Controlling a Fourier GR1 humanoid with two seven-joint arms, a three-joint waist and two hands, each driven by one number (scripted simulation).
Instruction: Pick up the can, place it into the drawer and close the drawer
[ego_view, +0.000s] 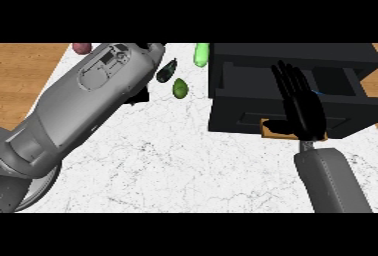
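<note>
Tabletop (184, 165) white marble; black drawer (291, 92) open at right. Left forearm (81, 105) sweeps across left side, left hand (140, 95) mostly hidden, fingers cannot tell. Right hand (301, 102) flat, fingers straight, over drawer front. Can not clearly visible; possibly blue glint inside drawer beside right hand. Green vegetables (180, 88) near left hand

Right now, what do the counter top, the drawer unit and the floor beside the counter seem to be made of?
The counter top looks like polished white marble: pale with fine dark veins. The drawer unit looks like matt black painted wood or metal: flat dark faces, no grain; which one I cannot tell. The floor looks like wood: warm brown with plank grain.
</note>
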